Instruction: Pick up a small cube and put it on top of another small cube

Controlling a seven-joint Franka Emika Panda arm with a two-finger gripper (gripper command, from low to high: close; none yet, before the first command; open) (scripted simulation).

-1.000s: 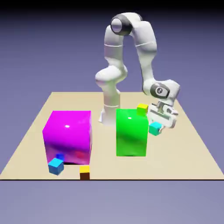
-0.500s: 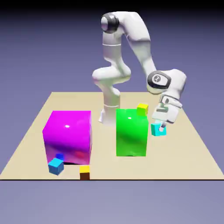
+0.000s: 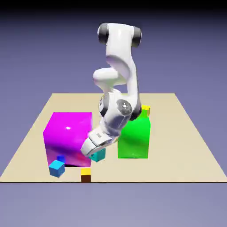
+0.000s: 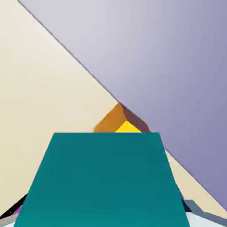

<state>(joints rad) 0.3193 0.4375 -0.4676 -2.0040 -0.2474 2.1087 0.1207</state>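
The gripper is clamped on the small turquoise cube, holding it above the table between the big magenta cube and the big green cube. A small yellow cube lies just beyond it at the table's edge.

Even, bright rendered light from above; the backdrop darkens toward the top edge. A small white glare spot sits on the magenta cube. No distinct shadows pool beneath the cubes. Both views are sharp, without blur
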